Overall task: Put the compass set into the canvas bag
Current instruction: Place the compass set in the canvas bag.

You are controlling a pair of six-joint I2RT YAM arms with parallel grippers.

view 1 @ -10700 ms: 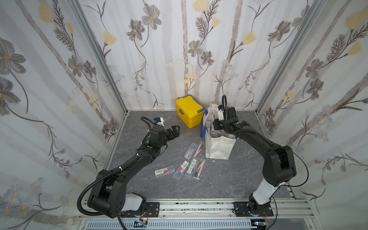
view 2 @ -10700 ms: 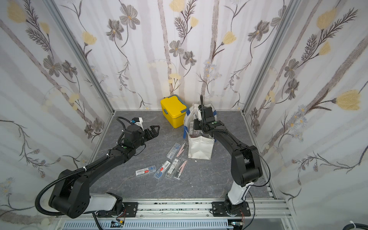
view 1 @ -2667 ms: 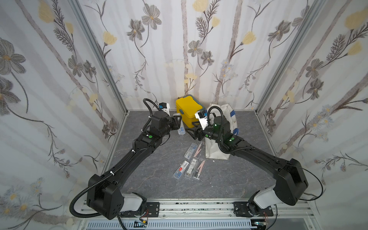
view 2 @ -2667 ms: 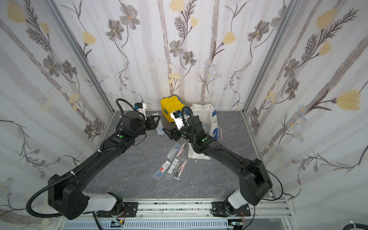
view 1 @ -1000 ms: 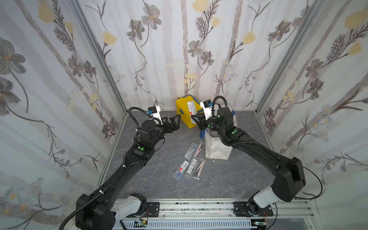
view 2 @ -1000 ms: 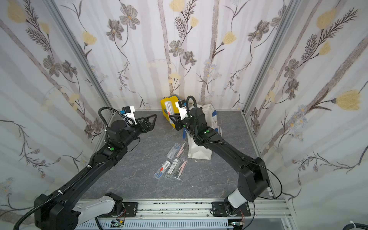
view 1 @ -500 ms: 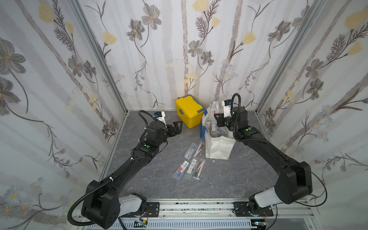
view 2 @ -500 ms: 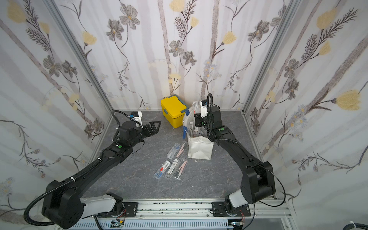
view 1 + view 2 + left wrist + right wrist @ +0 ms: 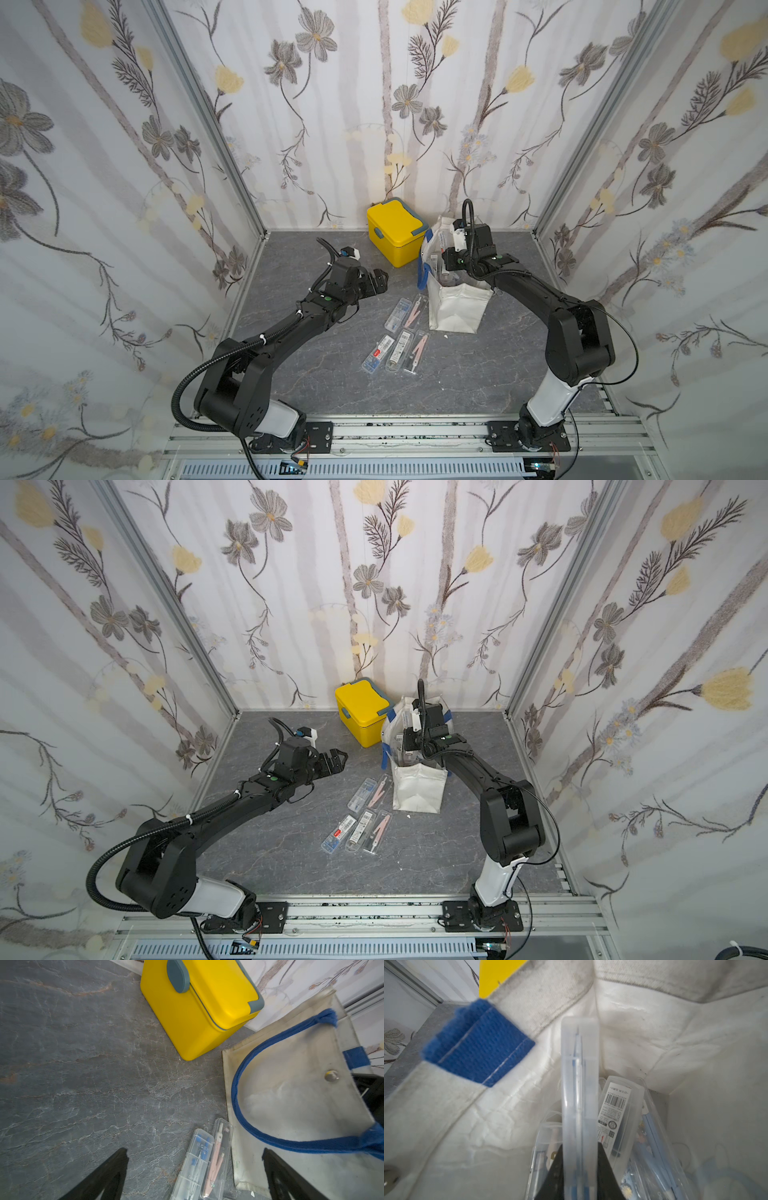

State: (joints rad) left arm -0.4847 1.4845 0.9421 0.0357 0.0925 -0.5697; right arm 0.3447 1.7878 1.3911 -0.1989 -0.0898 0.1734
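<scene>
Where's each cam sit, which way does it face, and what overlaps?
Top views: high above the base rail, facing down and back; left arm, right arm, canvas bag, yellow box, loose cases.
Left wrist: faces table; open left claw frames box, bag, cases.
Right wrist: looks down into bag; right claw shut on held case.
Shared: box and bag, top and left wrist.

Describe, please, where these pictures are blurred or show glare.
Right wrist view: the blue strap patch near the lens is blurred, while the barcode label deeper in the canvas bag is sharp. Left wrist view: a bright sheen on the yellow box lid. Both top views: even light, only soft shadows.
</scene>
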